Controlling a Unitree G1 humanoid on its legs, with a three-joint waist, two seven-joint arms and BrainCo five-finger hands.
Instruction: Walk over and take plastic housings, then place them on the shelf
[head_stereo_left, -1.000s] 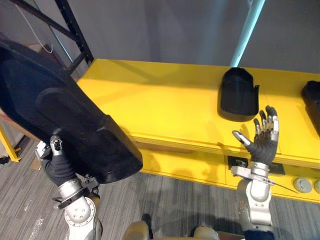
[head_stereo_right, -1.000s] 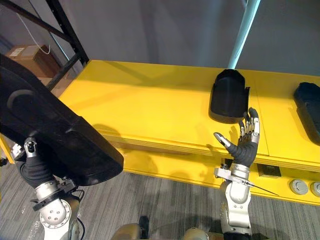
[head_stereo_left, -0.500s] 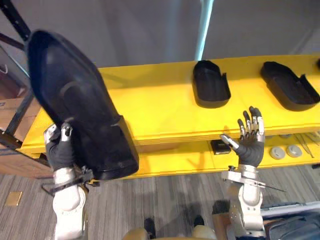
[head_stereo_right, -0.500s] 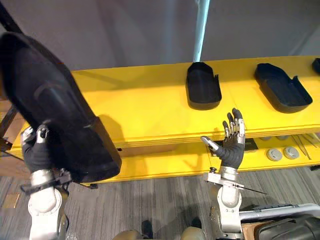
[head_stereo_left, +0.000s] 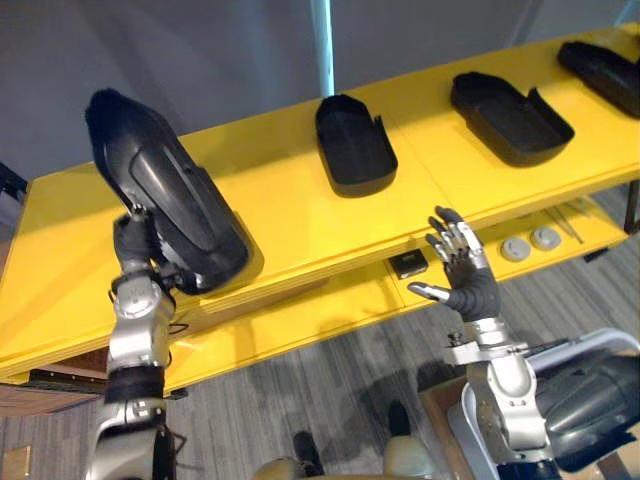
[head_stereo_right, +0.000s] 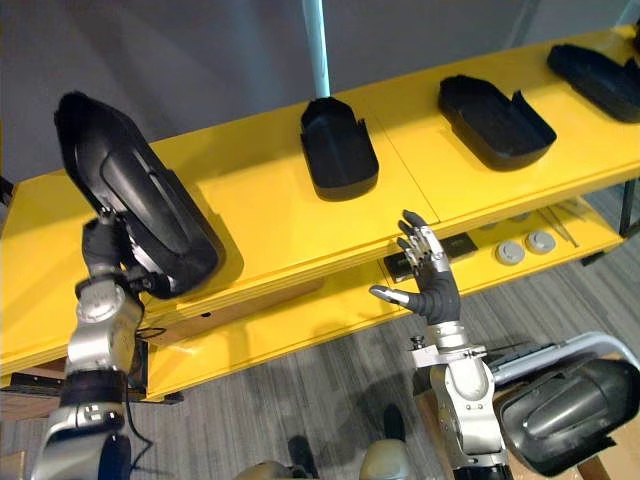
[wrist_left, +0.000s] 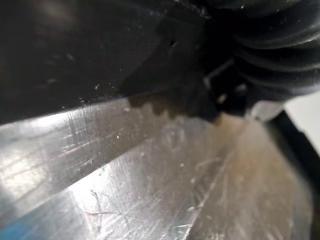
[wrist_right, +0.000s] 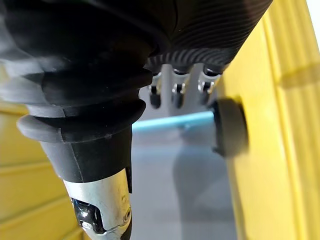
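At 9 o'clock a large black plastic housing (head_stereo_left: 170, 200) tilts over the yellow shelf (head_stereo_left: 290, 215), backed by the left hand (head_stereo_left: 133, 243). Its fingers are nearly closed on the housing. At 4 o'clock the right hand (head_stereo_left: 468, 290) spreads empty fingers.

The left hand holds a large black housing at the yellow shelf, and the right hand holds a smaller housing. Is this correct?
No. The right hand holds nothing: in the right eye view its fingers are spread open in front of the yellow shelf. The left hand does hold the large black housing at the shelf.
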